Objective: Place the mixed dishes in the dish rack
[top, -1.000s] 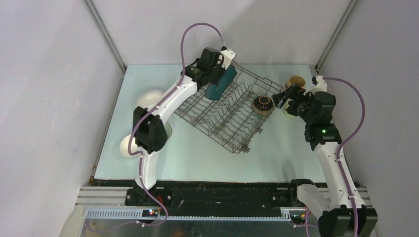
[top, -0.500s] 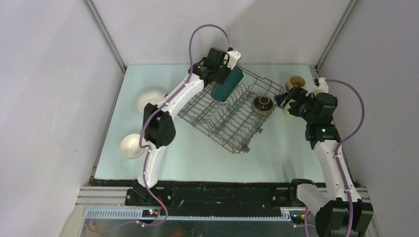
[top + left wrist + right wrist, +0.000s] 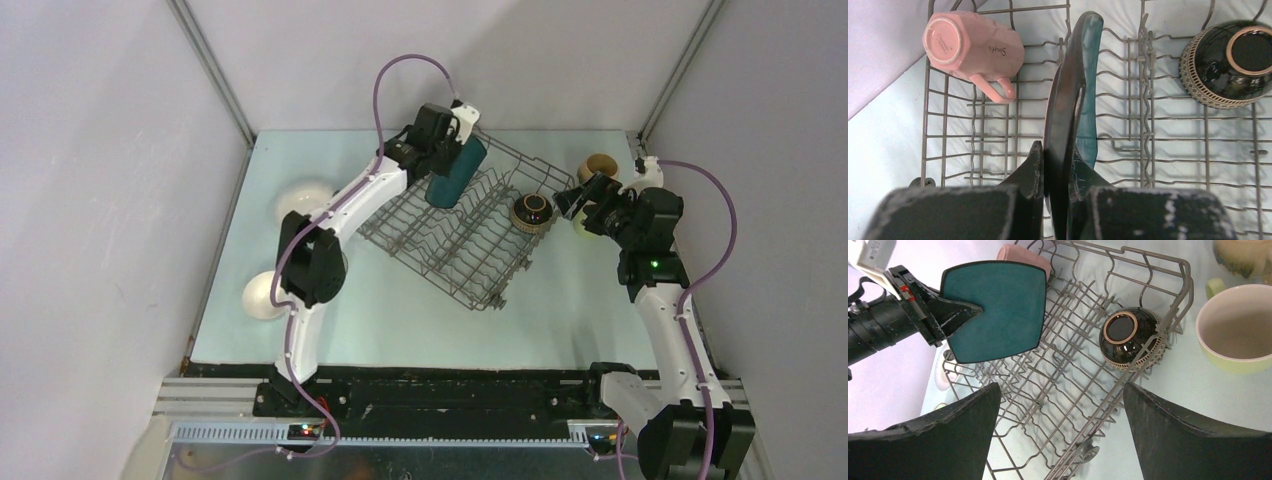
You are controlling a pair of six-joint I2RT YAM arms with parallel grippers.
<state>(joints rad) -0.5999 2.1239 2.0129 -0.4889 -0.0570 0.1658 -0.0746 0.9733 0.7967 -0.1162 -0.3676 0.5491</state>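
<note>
Over the last second the left hand (image 3: 447,152) kept the dark teal plate (image 3: 455,176) at about the same tilt, nudged further over the dish rack (image 3: 470,270) tines below the hand.

There is 1 dish rack (image 3: 460,255). Mugs number 3: 1 pink mug (image 3: 973,50), 1 light-green mug (image 3: 1235,330) and 1 tan mug (image 3: 600,166). Of plates, 1 is plain to see, the dark teal square plate (image 3: 998,310). Of bowls, 1 is plain to see, the dark brown bowl (image 3: 1130,337). There are also 2 white round pieces, the far white dish (image 3: 300,200) and the near white dish (image 3: 262,296) (bowl or plate cannot be told from above). In all, 7 dishes show.
</note>
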